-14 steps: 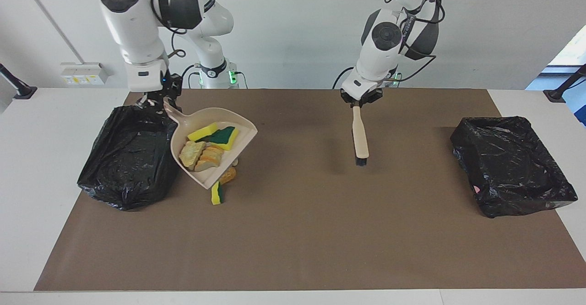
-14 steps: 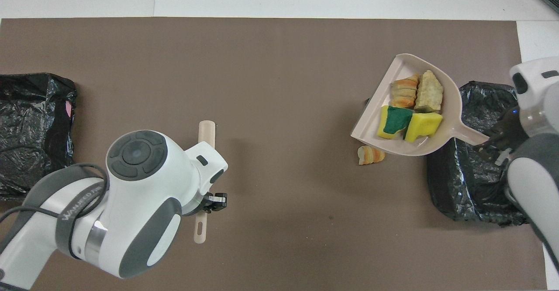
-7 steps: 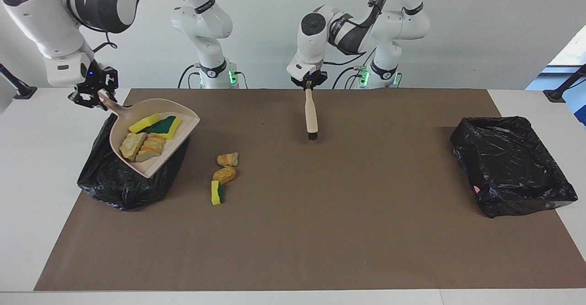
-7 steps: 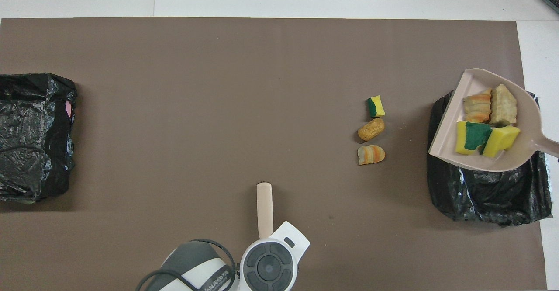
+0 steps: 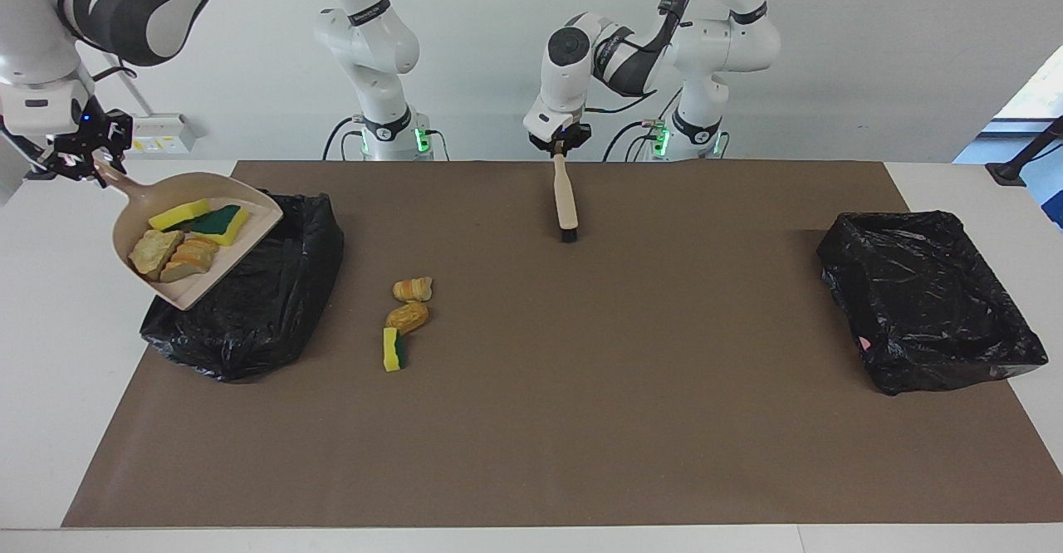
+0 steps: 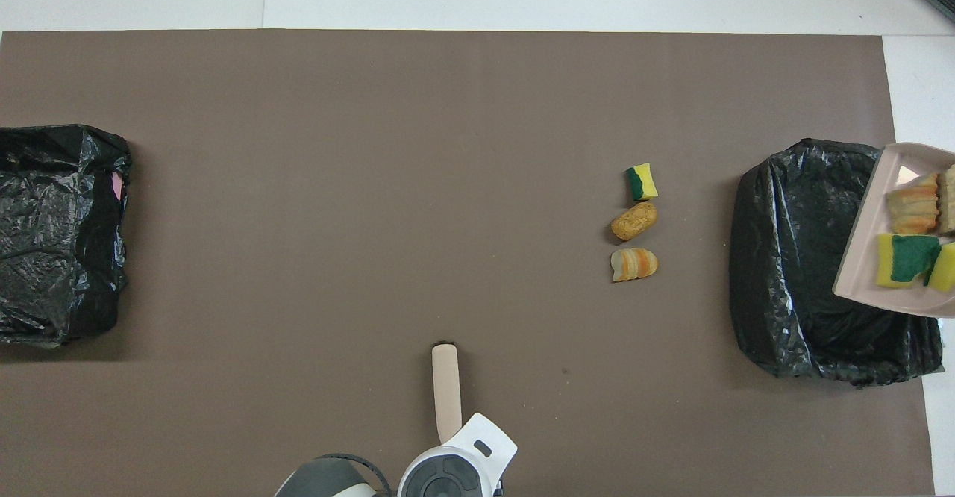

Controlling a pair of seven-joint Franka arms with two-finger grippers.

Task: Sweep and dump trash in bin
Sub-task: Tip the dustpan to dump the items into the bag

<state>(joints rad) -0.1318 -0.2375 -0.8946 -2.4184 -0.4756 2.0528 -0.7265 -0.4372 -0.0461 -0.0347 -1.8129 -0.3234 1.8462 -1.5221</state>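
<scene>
The brown mat (image 5: 581, 420) is largely bare. A black bin (image 5: 249, 304) sits toward the right arm's end; another bin (image 5: 930, 312) sits toward the left arm's. Over the first bin's outer edge, a dustpan (image 5: 249, 229) carrying four scraps (image 5: 187, 237) is clamped by the right gripper (image 5: 83, 159). At the bin's three o'clock in the facing view, three scraps (image 5: 405, 320) lie on the mat. A brush (image 5: 566, 196) is gripped by the left gripper (image 5: 560, 144).
</scene>
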